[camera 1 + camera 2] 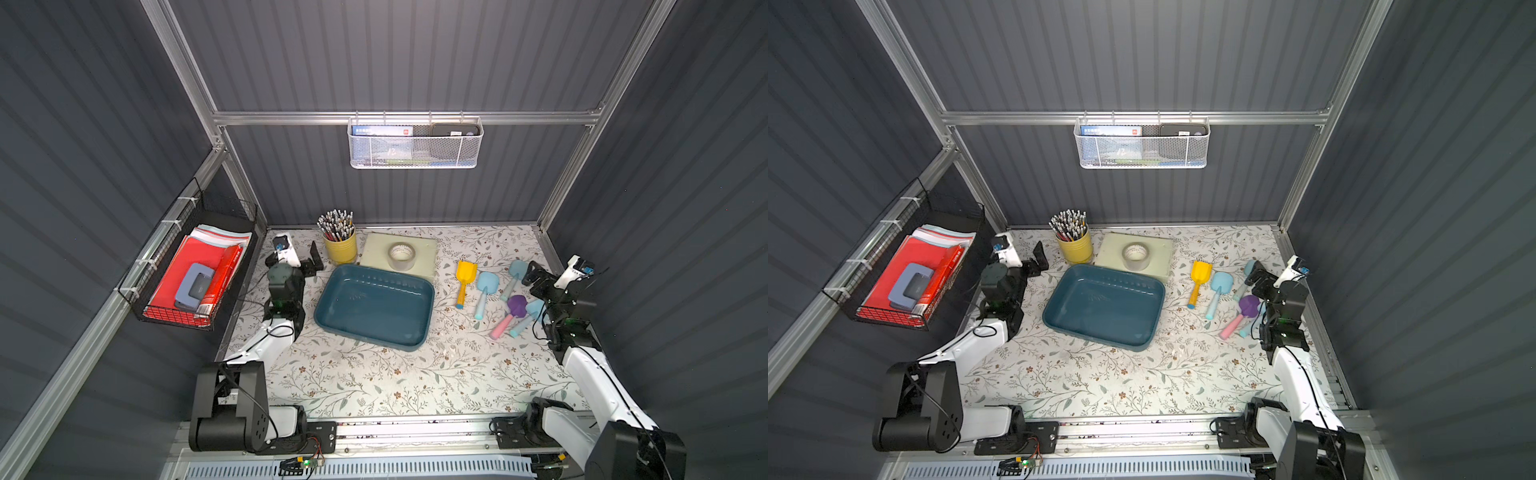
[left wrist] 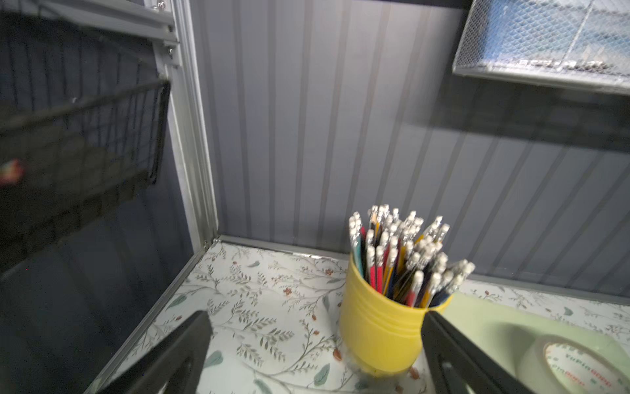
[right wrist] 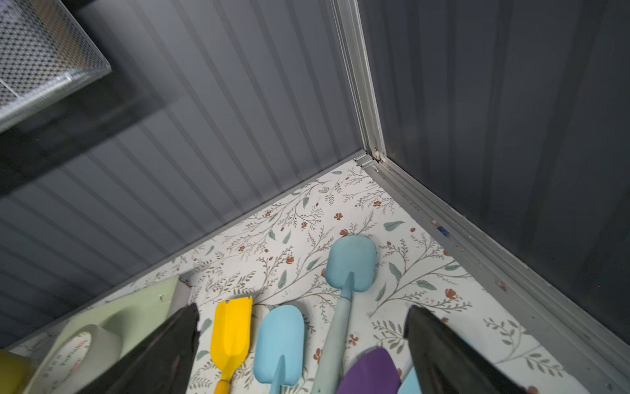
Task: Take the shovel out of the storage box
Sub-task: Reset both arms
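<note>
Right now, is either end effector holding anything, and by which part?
Nothing held: left end effector and right end effector both stand open and empty.

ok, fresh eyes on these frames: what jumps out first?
The dark teal storage box sits empty in the middle of the floral table. A yellow shovel and pastel shovels lie in a row on the table beside it, on the right arm's side, with the right gripper open over that row. At the back, a yellow cup bristles with pencils.
</note>
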Robot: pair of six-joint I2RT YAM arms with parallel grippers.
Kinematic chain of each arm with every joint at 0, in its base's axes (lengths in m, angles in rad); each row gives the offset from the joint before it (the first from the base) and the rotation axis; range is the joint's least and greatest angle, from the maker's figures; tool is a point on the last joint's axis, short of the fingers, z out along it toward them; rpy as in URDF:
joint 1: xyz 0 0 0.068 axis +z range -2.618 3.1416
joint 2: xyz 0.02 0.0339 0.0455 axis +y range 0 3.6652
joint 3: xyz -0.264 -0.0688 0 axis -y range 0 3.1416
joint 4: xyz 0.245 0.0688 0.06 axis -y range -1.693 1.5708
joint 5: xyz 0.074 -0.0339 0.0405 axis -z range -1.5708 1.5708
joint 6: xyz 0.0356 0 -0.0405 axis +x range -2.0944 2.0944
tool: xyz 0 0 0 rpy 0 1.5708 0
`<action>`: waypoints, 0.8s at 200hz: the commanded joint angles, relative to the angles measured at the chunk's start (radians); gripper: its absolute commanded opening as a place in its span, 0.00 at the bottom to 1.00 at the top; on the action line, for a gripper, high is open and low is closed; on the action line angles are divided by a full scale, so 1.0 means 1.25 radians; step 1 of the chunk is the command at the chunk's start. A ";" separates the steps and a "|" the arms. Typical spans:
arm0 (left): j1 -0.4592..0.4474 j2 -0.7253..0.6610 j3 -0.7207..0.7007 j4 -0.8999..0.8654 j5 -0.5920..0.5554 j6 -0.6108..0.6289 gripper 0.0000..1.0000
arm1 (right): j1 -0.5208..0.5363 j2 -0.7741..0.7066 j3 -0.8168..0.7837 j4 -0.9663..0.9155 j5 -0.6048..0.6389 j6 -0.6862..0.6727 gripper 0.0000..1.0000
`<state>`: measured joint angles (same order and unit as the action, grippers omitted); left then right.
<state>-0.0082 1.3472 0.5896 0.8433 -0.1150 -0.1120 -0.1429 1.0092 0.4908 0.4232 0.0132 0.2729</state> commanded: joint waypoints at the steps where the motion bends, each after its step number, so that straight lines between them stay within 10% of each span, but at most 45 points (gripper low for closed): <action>1: 0.007 0.007 -0.093 0.264 0.017 0.009 1.00 | 0.010 0.009 -0.046 0.158 0.070 -0.079 0.99; 71: 0.008 0.181 -0.129 0.386 0.005 0.032 0.99 | 0.019 0.142 -0.198 0.450 0.178 -0.034 0.99; 108: 0.008 0.290 -0.236 0.693 -0.015 0.019 0.99 | 0.047 0.213 -0.202 0.592 0.174 -0.089 0.99; 160: 0.008 0.276 -0.209 0.609 0.043 0.045 1.00 | 0.049 0.255 -0.129 0.508 0.135 -0.148 0.99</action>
<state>-0.0002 1.6997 0.3092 1.5536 -0.0910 -0.0811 -0.0868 1.3273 0.2897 1.0618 0.1986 0.1455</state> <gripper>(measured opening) 0.994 0.989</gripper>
